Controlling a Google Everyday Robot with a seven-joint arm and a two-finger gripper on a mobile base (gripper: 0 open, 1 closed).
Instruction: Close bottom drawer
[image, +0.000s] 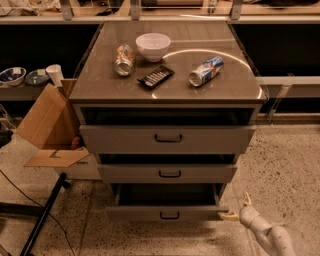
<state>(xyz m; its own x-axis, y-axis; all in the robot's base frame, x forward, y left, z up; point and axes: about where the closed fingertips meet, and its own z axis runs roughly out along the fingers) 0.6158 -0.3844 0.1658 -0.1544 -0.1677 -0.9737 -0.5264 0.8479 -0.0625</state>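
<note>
The bottom drawer (150, 214) is the lowest of three grey drawers in the cabinet. It is pulled out, its dark interior shows, and a small black handle (170, 215) sits at the middle of its low front. My gripper (237, 208) is at the lower right, by the right end of the drawer front. It is open and empty. One fingertip (226, 216) points left and reaches the front's right corner, and the other points up.
The top drawer (167, 139) and middle drawer (169, 173) also stand slightly out. The cabinet top (100, 85) holds a white bowl (153, 46), two cans and a black object. A cardboard box (47, 127) and a black stand leg (45, 215) are at the left.
</note>
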